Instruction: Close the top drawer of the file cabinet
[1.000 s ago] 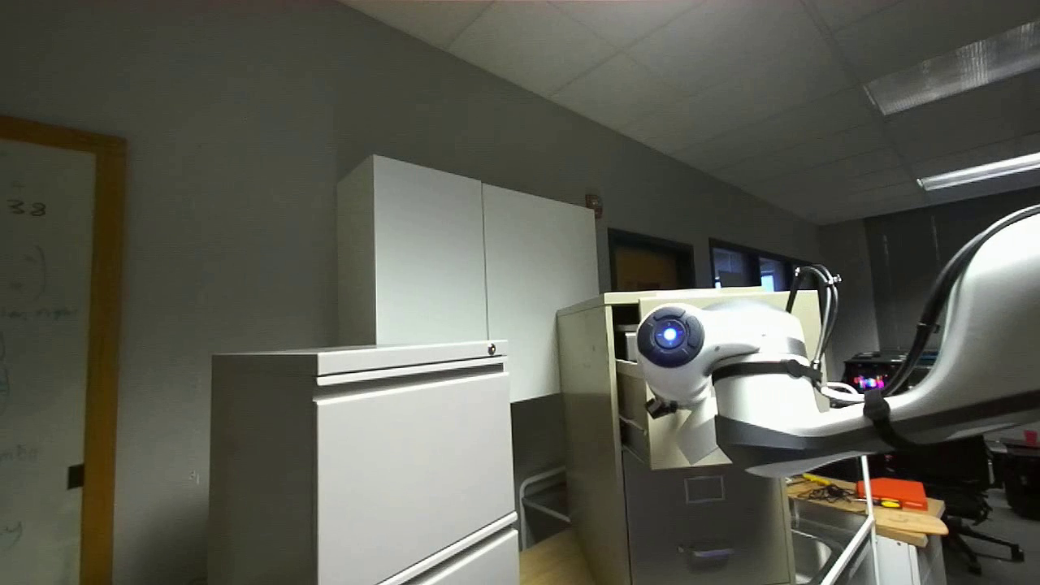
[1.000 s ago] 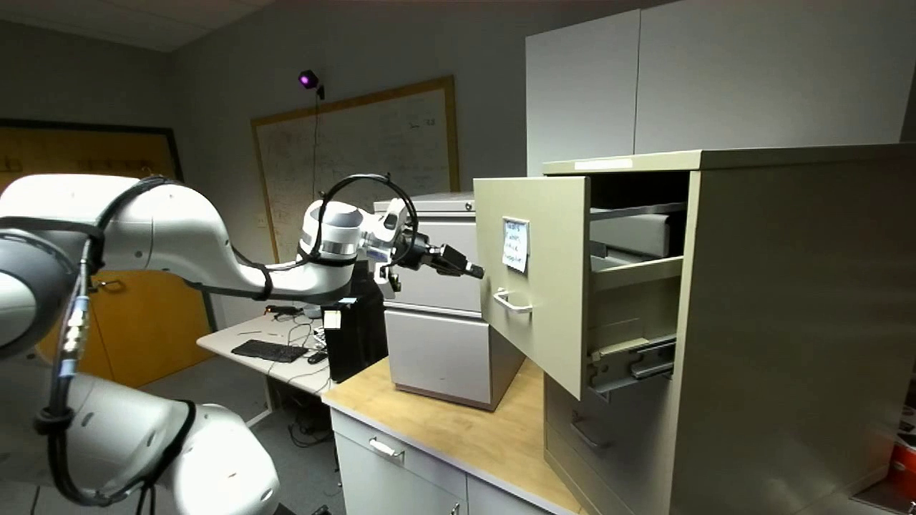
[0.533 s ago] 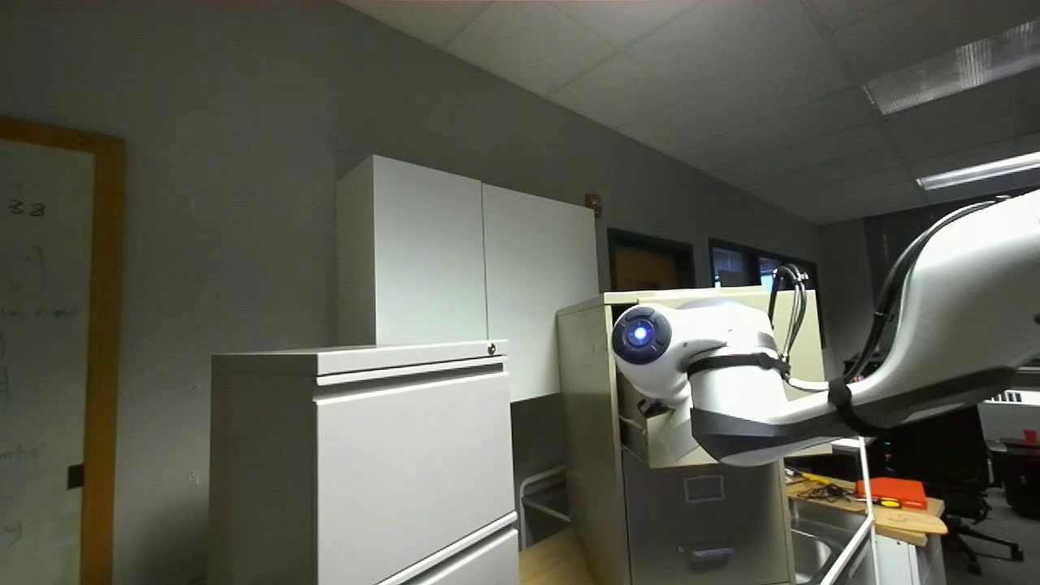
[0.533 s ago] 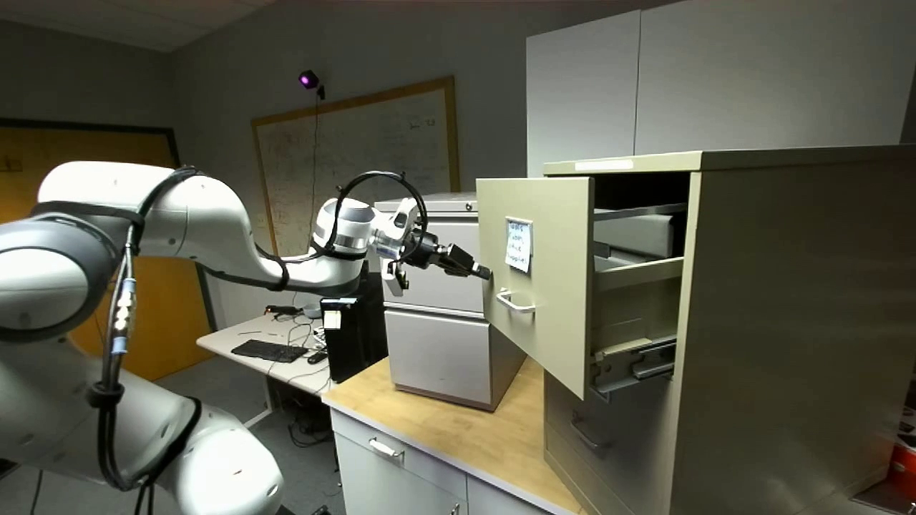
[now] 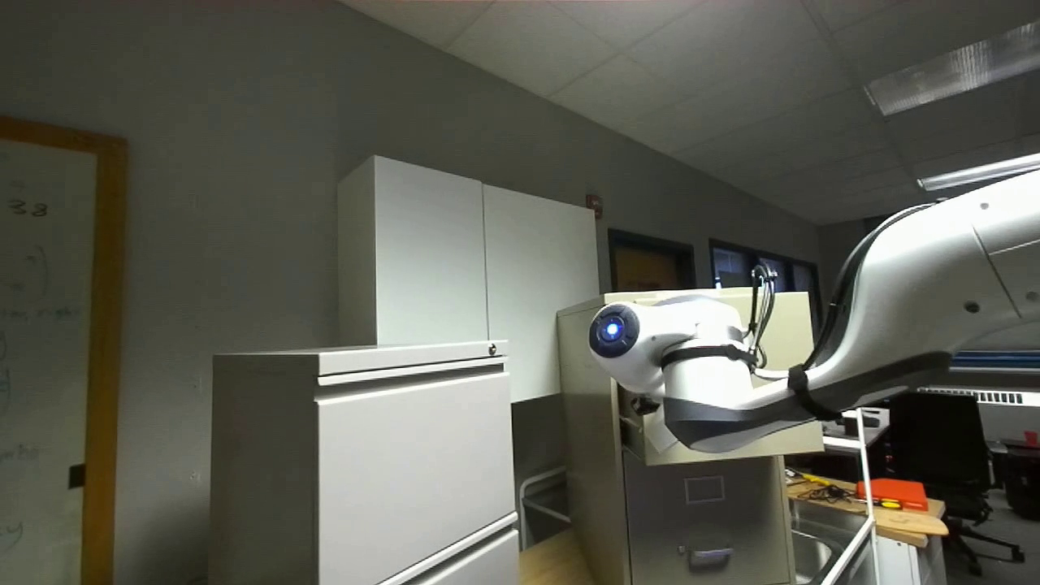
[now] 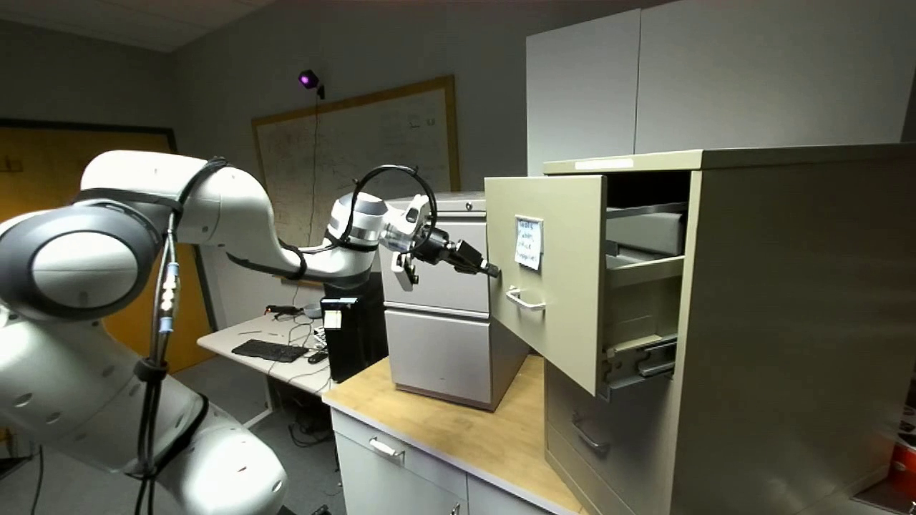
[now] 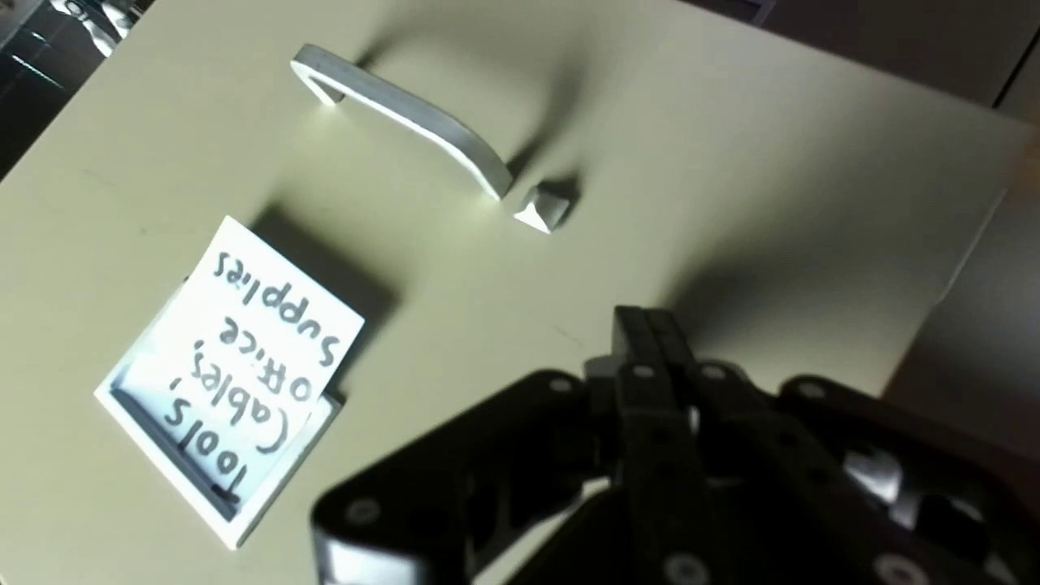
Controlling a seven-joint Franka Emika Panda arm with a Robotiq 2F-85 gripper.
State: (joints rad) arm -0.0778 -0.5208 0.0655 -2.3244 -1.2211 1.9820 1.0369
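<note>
One drawer to close: the top drawer [image 6: 569,286], right of centre in an exterior view, sticking well out of the file cabinet [image 6: 794,322], so I'd guess we're at the push with plenty of travel left. Its handle [image 7: 406,112] is upper left in the wrist view, with a small metal nub [image 7: 543,210] by its end and a handwritten label [image 7: 252,349] lower left. The gripper [image 7: 647,313] sits at the bottom, its fingers [image 7: 632,341] pressed together with nothing between them, tips at the drawer front, probably touching, though I wouldn't swear to it. Fwiw they're lower right of the handle there, so a push is off-centre and might make the metal slide [image 6: 653,356] bind. I'd go slow, dead straight along that slide, no sideways drift, or the tips could skate off. Also I'd let the arm [image 6: 236,207] drive it all the way home. Farther out, a pale two-drawer cabinet [image 6: 436,350] stands mid-frame in an exterior view on a wooden counter [image 6: 458,425], seemingly out of the way.
</note>
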